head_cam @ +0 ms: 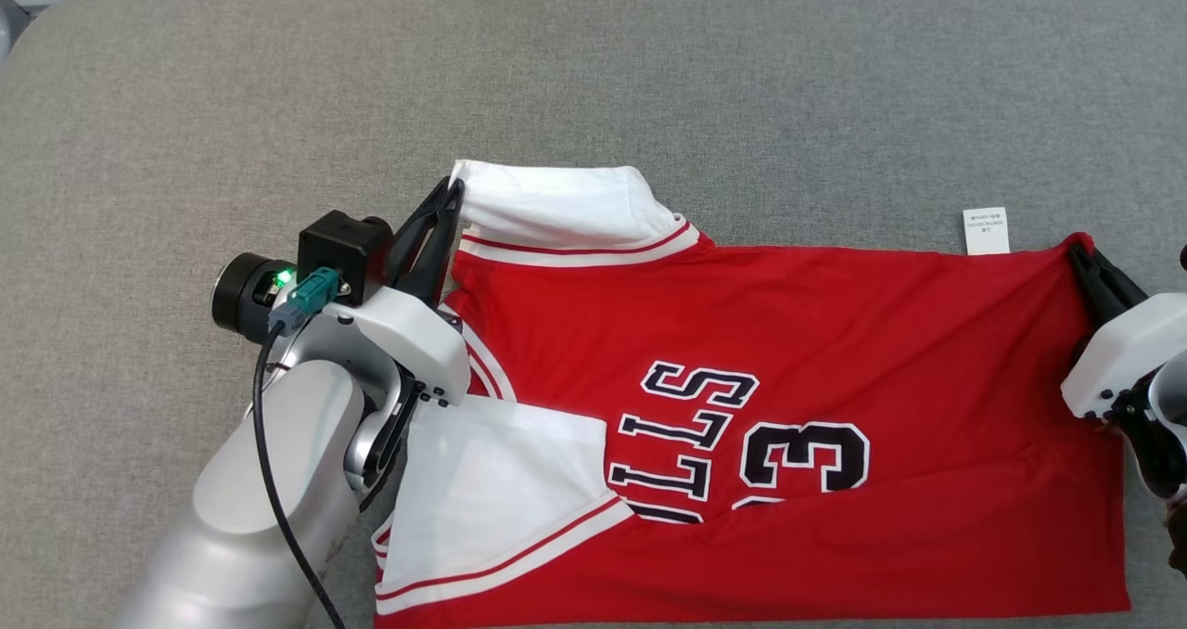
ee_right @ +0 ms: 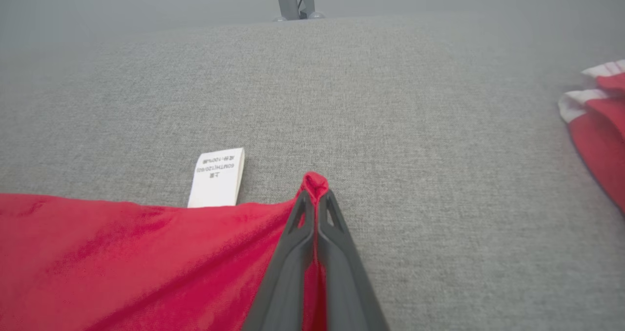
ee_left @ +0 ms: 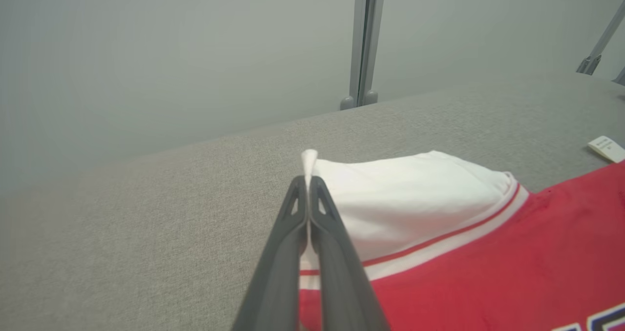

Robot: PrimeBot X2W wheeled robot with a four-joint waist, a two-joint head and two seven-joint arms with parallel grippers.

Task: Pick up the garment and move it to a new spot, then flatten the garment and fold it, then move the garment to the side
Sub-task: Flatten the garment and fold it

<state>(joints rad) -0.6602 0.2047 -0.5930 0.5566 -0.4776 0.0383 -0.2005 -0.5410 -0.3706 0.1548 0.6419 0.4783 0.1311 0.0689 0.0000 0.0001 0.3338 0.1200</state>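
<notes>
The grey table [head_cam: 649, 72] carries the jersey [head_cam: 835, 332], spread across the centre and lower right of the head view, its red body mostly flat. It looks light, limp and a little slick, so it should sag and slide rather than keep shape. Corners and hems seem the best holds, drawn taut together. A white sleeve [head_cam: 556, 202] sits at upper centre. The left end effector [head_cam: 452, 191] is pinched closed on that sleeve's corner, the right end effector [head_cam: 1078, 253] on the red hem corner at the right edge. A small label [head_cam: 985, 230] pokes out nearby.
</notes>
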